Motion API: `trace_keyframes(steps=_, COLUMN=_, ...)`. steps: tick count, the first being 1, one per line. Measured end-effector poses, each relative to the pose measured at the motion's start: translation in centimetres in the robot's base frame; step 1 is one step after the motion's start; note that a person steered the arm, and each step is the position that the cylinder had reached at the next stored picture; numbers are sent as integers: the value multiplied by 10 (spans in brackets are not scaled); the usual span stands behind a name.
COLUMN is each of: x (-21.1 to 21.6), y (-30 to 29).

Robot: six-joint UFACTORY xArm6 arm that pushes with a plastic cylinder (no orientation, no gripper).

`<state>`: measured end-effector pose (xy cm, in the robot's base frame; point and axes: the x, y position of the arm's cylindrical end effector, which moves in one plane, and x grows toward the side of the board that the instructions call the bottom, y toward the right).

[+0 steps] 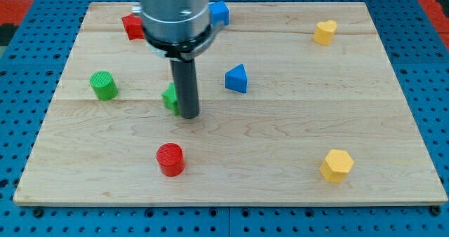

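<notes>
- Tabletop (280, 146): pale wooden board on blue pegboard; I read no writing or labels anywhere.
- My arm carries no claw, only the dark rod; nothing is gripped.
- My tip (189, 116) sits near board centre, touching or just beside the green block (170, 97), which is partly hidden behind the rod; shape unclear.
- Blue triangular block (237, 78): near, to the view's right.
- Red cylinder (170, 159): below the tip.
- Green cylinder (104, 85): well left.
- Red block (132, 26) and blue block (219, 12): top, beside the arm.
- Yellow block (325, 31) top right; yellow hexagonal block (337, 165) bottom right.

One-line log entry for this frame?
tip touching green block, on its right | near: blue wedge, red cylinder | green cylinder at left
</notes>
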<state>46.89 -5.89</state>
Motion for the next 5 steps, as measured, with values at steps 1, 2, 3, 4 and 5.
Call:
trace_keyframes(steps=1, x=-11, y=-17)
trace_keyframes(steps=2, x=-15, y=-54)
trace_keyframes(steps=3, x=-70, y=-46)
trace_keyframes(steps=4, x=-90, y=54)
trace_keyframes(steps=5, x=-67, y=58)
